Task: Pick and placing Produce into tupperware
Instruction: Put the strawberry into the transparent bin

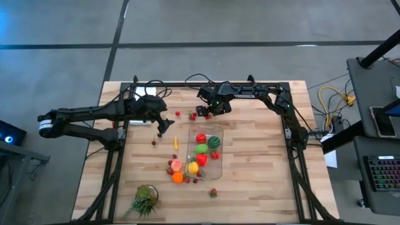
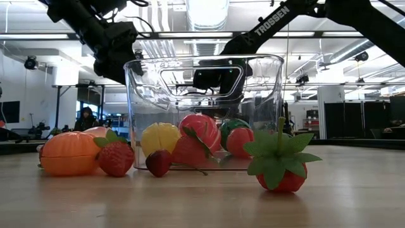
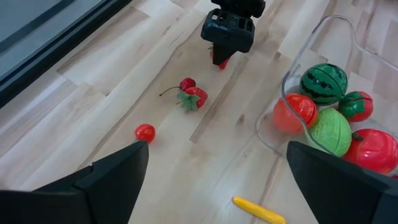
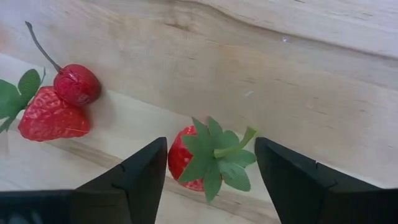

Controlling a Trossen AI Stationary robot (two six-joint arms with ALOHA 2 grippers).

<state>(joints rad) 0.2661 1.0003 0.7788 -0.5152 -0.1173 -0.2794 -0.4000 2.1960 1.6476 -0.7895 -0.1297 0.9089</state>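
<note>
Nearest the table's front edge, loose produce [image 2: 68,153] is seen, an orange piece and strawberries among it, lying just before and beside the clear tupperware [image 1: 218,129], in which red, green and yellow pieces are already gathered. Beyond and to the left of the container the left gripper [image 1: 162,129] is held above the wood with its fingers spread wide and nothing between them. Farthest off, past the container's far end, the right gripper [image 1: 204,114] is lowered to the table and part open around a strawberry [image 4: 186,158], one finger by its red side, the other by its leafy cap
</note>
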